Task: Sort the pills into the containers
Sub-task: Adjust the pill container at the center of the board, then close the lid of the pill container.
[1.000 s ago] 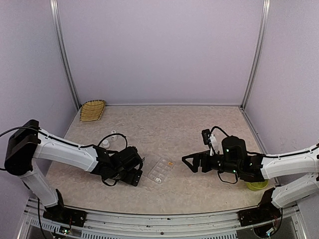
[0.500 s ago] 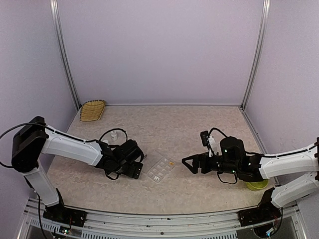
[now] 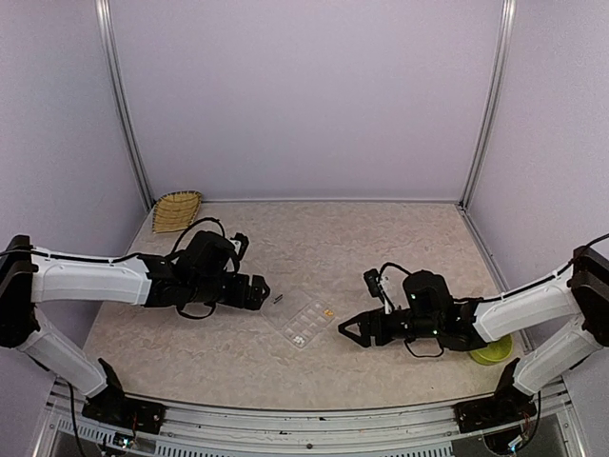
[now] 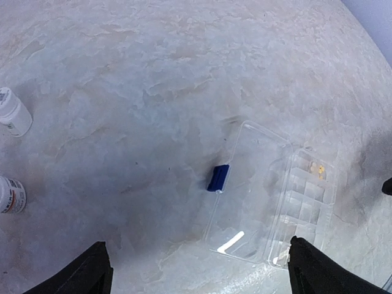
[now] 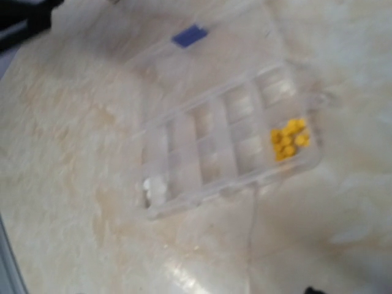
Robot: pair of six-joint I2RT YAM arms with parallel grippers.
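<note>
The clear organizer box (image 3: 303, 319) lies open on the table between both arms, its lid (image 4: 251, 196) folded flat with a blue latch (image 4: 218, 177). Several orange-yellow pills (image 5: 289, 139) fill one corner cell of the containers (image 5: 220, 141). A few white pills (image 5: 154, 188) lie in the cell at the opposite end. My left gripper (image 3: 261, 292) hovers left of the box, open wide, with nothing between its fingers (image 4: 92, 272). My right gripper (image 3: 348, 329) is low at the box's right side with its jaws apart and empty; its fingers barely show in the right wrist view.
Two small white bottles (image 4: 12, 112) (image 4: 9, 195) stand left of the box. A woven basket (image 3: 177, 210) sits at the far left corner. A yellow-green bowl (image 3: 492, 354) is partly hidden behind my right arm at the near right.
The left gripper has drawn away from the box's near left corner, up and toward the far side. The right gripper has moved left and down toward the box, its jaws somewhat narrower.
</note>
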